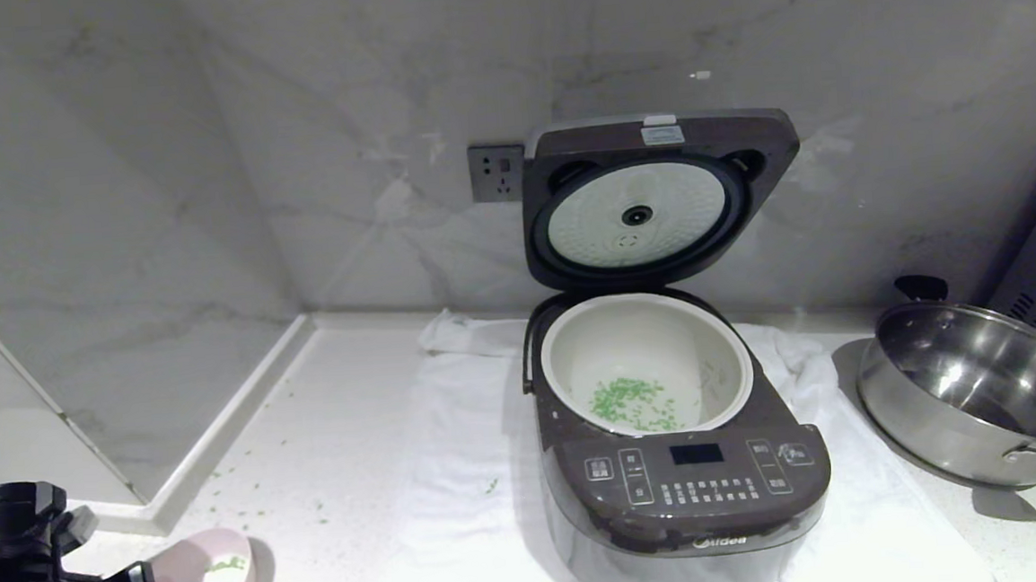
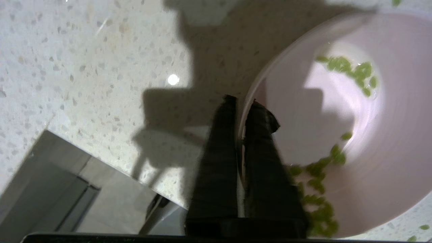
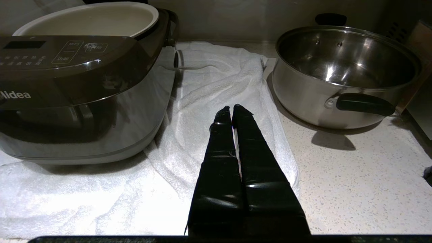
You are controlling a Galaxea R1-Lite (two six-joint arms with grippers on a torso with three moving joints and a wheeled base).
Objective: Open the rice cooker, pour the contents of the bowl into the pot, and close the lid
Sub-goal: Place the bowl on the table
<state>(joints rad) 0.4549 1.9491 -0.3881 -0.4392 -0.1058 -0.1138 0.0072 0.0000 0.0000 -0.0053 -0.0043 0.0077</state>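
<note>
on the counter, pale pink bowl, green bits inside; left fingers pinch its rim.

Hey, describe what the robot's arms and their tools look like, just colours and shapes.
Both tools are black. The left tool has two long, flat, tapering fingers with a matte, faintly ribbed surface. In the head view its arm ends in a chunky black housing of blocky parts. The right tool has the same tapered pair, but glossy, as if wrapped in shiny black tape. No markings or cables show.
</note>
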